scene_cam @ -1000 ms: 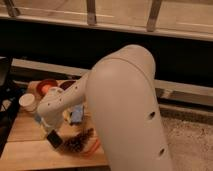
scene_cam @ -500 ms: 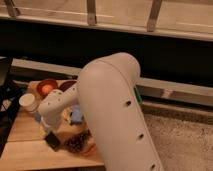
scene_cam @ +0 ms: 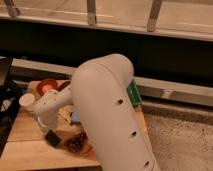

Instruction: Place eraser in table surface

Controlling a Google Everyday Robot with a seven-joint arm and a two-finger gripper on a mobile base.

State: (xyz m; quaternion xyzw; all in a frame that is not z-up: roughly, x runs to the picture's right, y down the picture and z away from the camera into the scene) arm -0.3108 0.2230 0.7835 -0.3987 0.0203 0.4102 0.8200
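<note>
Your arm (scene_cam: 107,115) is hogging most of the shot, a big cream-colored elbow right up front, so you only get the left half of the table surface (scene_cam: 25,150) to look at. The forearm reaches down and to the left, and the gripper (scene_cam: 50,134) sits low over the wood, roughly mid-table and closer to the front edge than the back.

The eraser (scene_cam: 53,138) is the dark little block right at the tip of the gripper, down at or just above the planks. Can't tell whether it's pinched or already resting on the wood, since the wrist covers the business end.

Just to the right of the eraser there's a dark pinecone-looking thing (scene_cam: 76,143) with something reddish beside it. A blue block (scene_cam: 75,117) peeks out from under the arm a bit further back. Near the back-left corner you've got a red bowl (scene_cam: 48,86), and a white cup (scene_cam: 27,102) by the left edge. A sliver of the green tray (scene_cam: 133,94) shows past the elbow toward the right edge.
</note>
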